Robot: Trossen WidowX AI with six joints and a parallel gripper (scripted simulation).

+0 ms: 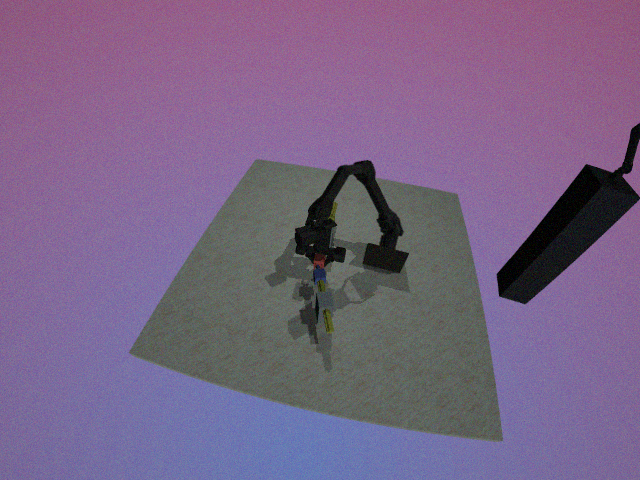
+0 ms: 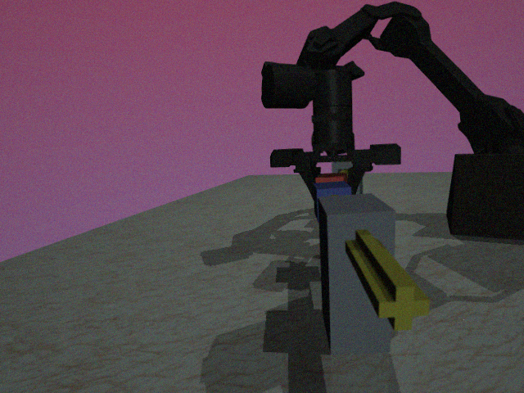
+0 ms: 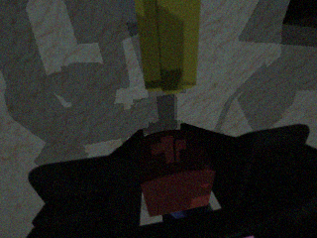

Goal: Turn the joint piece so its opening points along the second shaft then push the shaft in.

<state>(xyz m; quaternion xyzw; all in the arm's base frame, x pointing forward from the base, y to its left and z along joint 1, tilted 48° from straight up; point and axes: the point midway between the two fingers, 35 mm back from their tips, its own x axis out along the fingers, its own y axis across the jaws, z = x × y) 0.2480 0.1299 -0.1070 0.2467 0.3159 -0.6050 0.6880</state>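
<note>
My gripper (image 1: 319, 257) (image 2: 333, 184) (image 3: 161, 130) is shut on the red joint piece (image 1: 319, 260) (image 2: 330, 178) (image 3: 178, 193). The piece's cross-shaped opening (image 3: 169, 149) faces the end of the yellow second shaft (image 1: 333, 210) (image 3: 170, 45), roughly in line in the wrist view, with a gap between them. The blue hinge part (image 1: 320, 274) (image 2: 333, 188) joins the red piece to the yellow first shaft (image 1: 328, 321) (image 2: 404, 291), which passes through the grey block (image 1: 325, 299) (image 2: 359, 254). The second shaft's block is mostly hidden by the arm.
The arm's dark base (image 1: 385, 258) (image 2: 482, 194) stands to the right of the shafts. A long dark box (image 1: 568, 232) with a thin bent part at its end shows at the right in the top view. Shadows of the arm cross the mat (image 1: 423, 361) (image 2: 147, 274).
</note>
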